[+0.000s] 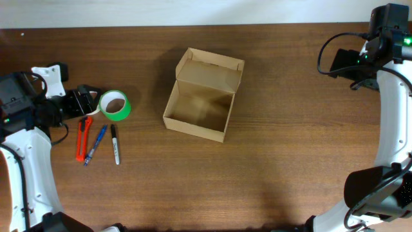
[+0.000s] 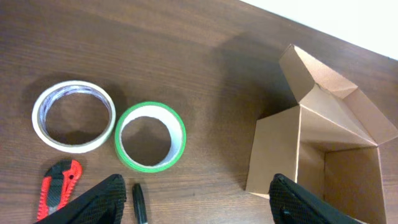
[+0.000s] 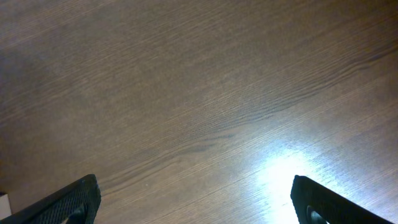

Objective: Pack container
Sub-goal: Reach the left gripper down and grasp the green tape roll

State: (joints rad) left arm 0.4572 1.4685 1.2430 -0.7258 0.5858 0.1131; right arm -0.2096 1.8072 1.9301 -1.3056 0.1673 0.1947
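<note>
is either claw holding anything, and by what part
Nothing is held. The left claw is open above the table near the green tape, with nothing between its fingers; the right claw is open over the table too.

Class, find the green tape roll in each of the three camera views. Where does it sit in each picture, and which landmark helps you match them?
Overhead: the green tape roll lies at the left, left of the container.
Left wrist: lower middle, just right of the white tape roll, with the container further right.
Right wrist: not in it; this view shows the table.
Landmark: the open container, right of the roll in both.
</note>
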